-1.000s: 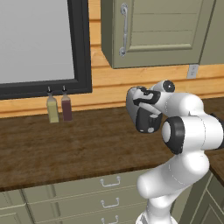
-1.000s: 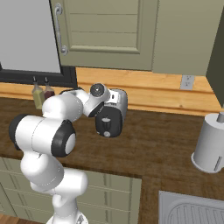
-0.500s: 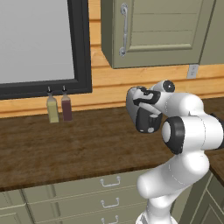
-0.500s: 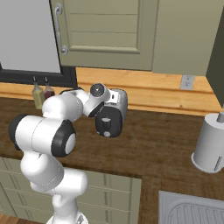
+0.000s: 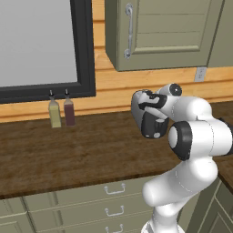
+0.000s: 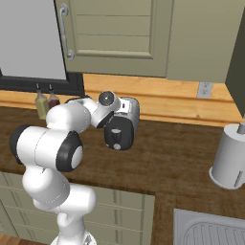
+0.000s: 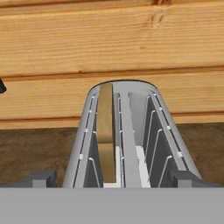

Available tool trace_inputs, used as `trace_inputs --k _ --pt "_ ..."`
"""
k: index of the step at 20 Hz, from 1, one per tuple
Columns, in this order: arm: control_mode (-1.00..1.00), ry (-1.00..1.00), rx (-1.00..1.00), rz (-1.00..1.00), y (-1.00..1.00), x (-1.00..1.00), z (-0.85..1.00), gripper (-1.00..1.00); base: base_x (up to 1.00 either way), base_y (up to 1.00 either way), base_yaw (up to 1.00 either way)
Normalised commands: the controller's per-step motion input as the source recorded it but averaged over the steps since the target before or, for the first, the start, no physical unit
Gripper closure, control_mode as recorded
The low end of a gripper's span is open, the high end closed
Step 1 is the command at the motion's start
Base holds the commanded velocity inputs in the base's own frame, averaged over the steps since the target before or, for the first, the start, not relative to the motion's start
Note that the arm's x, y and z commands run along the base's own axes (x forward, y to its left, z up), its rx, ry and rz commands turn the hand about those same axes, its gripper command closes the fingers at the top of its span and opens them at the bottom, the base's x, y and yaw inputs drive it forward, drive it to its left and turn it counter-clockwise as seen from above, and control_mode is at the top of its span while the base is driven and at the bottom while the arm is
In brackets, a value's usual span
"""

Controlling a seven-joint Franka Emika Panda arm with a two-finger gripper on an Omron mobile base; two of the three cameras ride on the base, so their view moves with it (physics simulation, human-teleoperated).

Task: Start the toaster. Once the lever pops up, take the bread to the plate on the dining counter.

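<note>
The gripper (image 7: 112, 177) is hanging directly above the toaster (image 7: 127, 135), jaws spread wide and holding nothing, likely lining up over its two slots. One bread slice (image 7: 105, 131) is standing upright in the left slot; the other slot is sitting empty. Two bottles (image 5: 61, 113) are standing side by side against the wooden wall (image 7: 109, 48), well apart from the toaster.

toaster (image 7: 127, 135): on the counter (image 5: 68, 154), against the wall, just ahead of me
bread (image 7: 106, 131): in its left slot
bottles (image 5: 61, 113): far left, close together but not touching
</note>
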Motion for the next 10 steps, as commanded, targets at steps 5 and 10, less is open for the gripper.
trace_inputs --k 5,10 --pt "-1.00 0.00 0.00 0.00 0.00 0.00 0.00 -1.00 0.00 0.00 0.00" --pt "-1.00 0.02 0.00 0.00 0.10 0.00 0.00 -1.00 0.00 0.00 0.00"
